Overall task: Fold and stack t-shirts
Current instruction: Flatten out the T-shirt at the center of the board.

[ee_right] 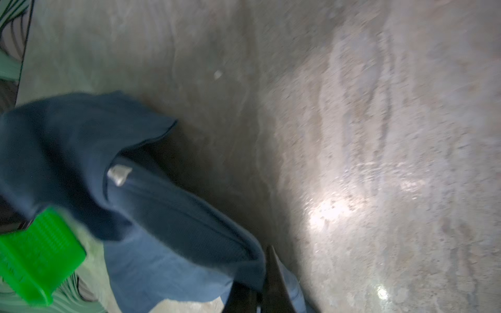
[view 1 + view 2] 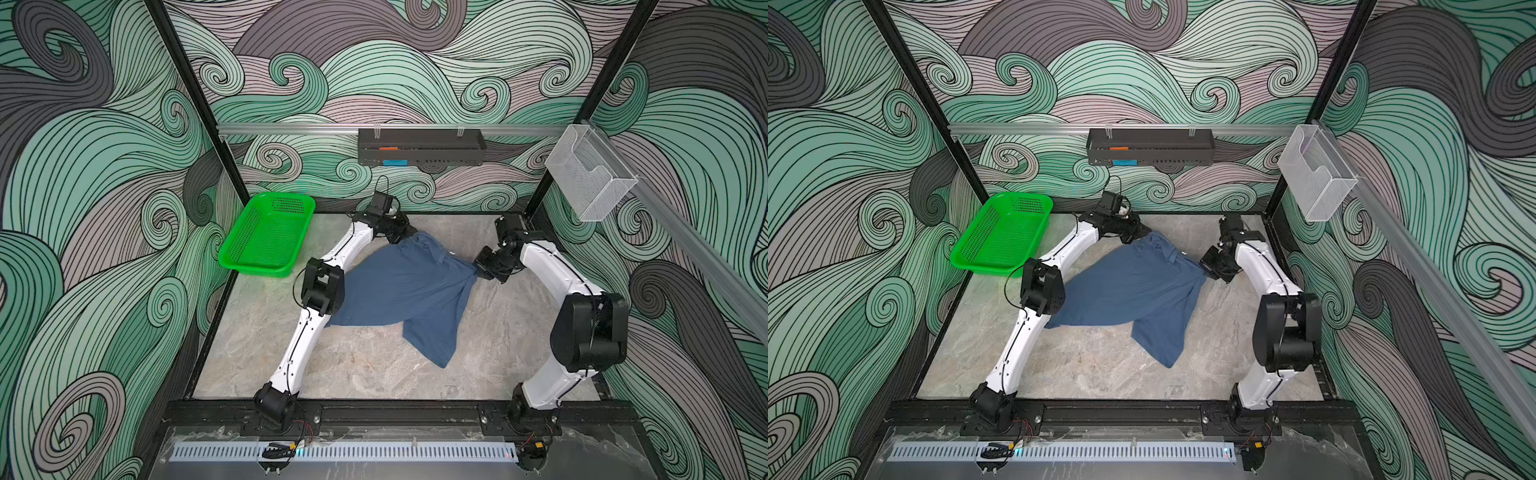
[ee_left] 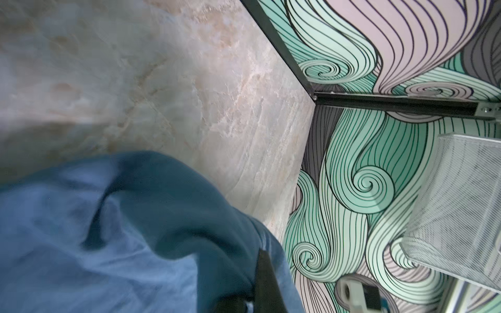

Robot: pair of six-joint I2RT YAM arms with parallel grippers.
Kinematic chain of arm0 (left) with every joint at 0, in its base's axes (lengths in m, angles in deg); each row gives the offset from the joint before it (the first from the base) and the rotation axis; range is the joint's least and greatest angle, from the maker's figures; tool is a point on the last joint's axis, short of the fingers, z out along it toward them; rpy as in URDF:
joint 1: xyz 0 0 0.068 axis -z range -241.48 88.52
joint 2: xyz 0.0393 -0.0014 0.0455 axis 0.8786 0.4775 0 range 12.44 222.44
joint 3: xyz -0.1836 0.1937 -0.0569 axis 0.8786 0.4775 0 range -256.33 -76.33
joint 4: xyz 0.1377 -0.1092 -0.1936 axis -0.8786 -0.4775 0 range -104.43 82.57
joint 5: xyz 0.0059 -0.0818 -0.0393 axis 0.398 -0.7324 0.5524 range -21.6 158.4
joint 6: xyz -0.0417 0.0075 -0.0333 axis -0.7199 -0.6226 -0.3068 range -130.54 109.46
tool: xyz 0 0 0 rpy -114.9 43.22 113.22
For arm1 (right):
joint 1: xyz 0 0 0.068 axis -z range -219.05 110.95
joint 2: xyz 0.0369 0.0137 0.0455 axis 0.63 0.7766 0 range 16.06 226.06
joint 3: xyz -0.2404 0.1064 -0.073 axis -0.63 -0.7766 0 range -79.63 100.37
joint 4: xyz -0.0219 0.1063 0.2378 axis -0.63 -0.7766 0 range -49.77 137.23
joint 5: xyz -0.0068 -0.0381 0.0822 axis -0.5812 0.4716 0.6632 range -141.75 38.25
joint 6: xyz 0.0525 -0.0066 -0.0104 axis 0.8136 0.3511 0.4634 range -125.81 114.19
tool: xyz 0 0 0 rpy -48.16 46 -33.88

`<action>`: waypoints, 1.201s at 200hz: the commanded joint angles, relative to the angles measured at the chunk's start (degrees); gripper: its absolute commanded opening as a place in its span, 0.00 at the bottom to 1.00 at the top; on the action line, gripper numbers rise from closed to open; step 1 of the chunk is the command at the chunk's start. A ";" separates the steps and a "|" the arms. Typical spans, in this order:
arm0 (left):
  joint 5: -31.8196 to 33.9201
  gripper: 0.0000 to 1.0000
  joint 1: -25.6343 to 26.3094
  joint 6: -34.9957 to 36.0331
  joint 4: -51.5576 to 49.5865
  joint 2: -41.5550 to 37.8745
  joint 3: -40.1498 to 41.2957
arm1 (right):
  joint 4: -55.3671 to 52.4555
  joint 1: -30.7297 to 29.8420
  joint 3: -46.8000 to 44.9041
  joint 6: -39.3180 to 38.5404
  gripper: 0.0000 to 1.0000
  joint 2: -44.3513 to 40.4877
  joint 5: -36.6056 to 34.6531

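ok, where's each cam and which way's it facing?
Both top views: high in front, down onto table; left gripper, right gripper, shirt, basket.
Left wrist: behind left gripper, facing along it past shirt to wall corner; finger shows.
Right wrist: behind right gripper, facing down past shirt to table; finger shows.
Shared: shirt everywhere; basket in top views, right wrist.

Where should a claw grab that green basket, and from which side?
Likely the green basket's rim, on the long side away from the wall, coming down from above: the open top leaves that thin lip free to pinch, while the wall crowds the other side.
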 commanded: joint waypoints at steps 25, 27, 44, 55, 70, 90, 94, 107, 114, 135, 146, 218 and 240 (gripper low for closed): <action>7.74 0.98 -0.72 13.34 -12.04 -15.04 -0.05 | -8.26 4.89 11.43 -2.48 0.89 6.24 -8.94; 8.15 0.98 -0.74 13.98 -13.06 -15.73 0.19 | -8.84 4.82 12.00 -2.39 0.97 6.42 -9.27; 11.50 0.99 -0.47 18.91 -20.84 -22.04 4.30 | -12.46 3.73 12.53 -1.99 0.99 5.37 -11.42; 14.00 0.99 -0.15 21.12 -25.08 -26.98 8.82 | -13.06 1.84 9.24 -2.12 0.99 2.44 -11.31; 15.99 0.99 0.07 21.05 -27.52 -34.32 19.04 | -13.24 -1.47 1.12 -0.77 0.99 -4.06 -9.87; 19.12 0.99 0.09 19.92 -25.84 -44.52 35.19 | -12.61 -6.07 -12.60 2.32 0.99 -14.32 -4.41; 19.70 0.99 0.10 19.78 -25.09 -46.37 38.07 | -12.40 -7.13 -15.19 2.92 0.99 -16.77 -3.34; 20.73 0.99 0.07 19.57 -22.29 -52.03 47.28 | -11.67 -9.87 -23.30 4.62 0.96 -24.08 0.32; 20.97 0.99 0.09 19.41 -20.63 -54.55 51.43 | -11.63 -10.91 -26.90 5.49 0.92 -27.72 1.86; 21.05 0.99 0.07 19.12 -18.68 -59.23 60.18 | -12.46 -12.25 -35.91 7.48 0.81 -36.94 4.33; 20.97 0.99 0.07 18.79 -18.76 -60.47 62.79 | -12.20 -12.38 -40.25 8.43 0.78 -40.21 4.85; 20.36 0.99 0.05 18.14 -17.62 -62.47 69.38 | 3.06 -15.16 -48.98 10.21 0.59 -30.64 10.67; 20.09 0.99 0.08 18.21 -17.44 -61.95 69.13 | 5.85 -15.45 -49.32 10.69 0.57 -27.52 9.87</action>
